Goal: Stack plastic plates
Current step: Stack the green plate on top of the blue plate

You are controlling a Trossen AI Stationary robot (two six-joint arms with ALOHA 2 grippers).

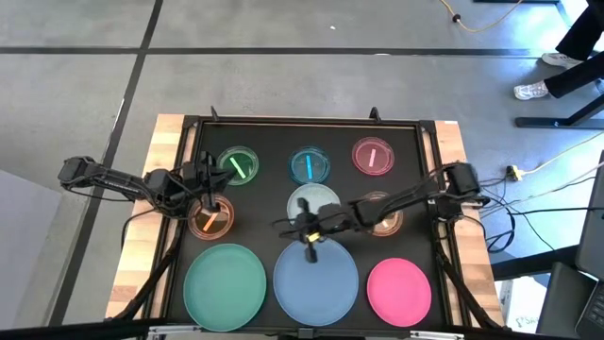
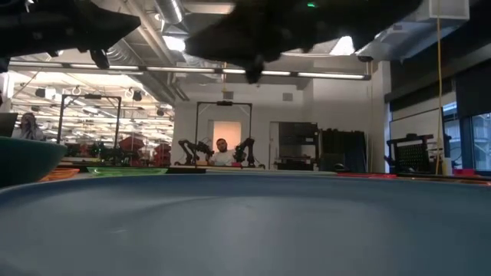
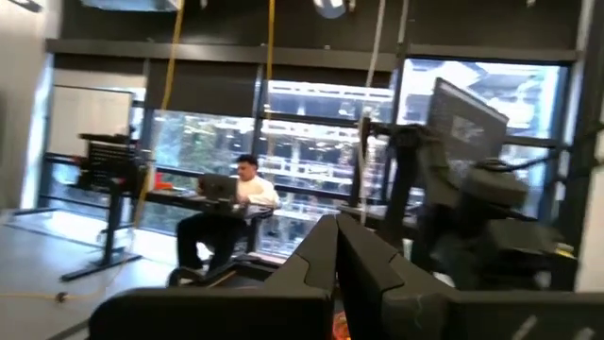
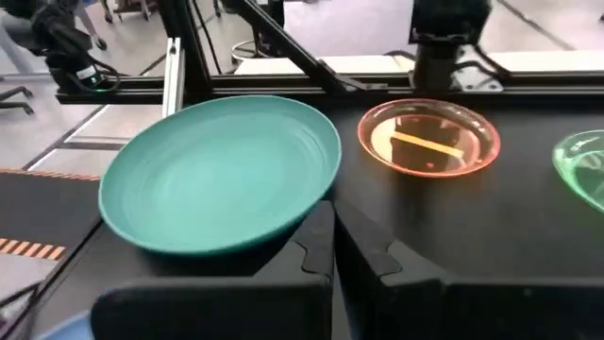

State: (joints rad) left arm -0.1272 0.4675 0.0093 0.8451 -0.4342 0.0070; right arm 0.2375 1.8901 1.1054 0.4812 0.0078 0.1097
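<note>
Right gripper (image 1: 309,236) fingers (image 4: 316,247) shut, nothing held, teal plate (image 4: 222,173) just ahead. Left gripper (image 1: 209,194) fingers (image 3: 321,257) closed near green plate.

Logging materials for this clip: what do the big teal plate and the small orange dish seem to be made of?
The teal plate looks like opaque moulded plastic with a matte to satin finish: even colour, faint concentric rings, soft highlights. The orange dish looks like thin translucent plastic, glossy: the dark mat shows through its base and its rim catches bright reflections. Glass cannot be fully ruled out for it by look alone.
</note>
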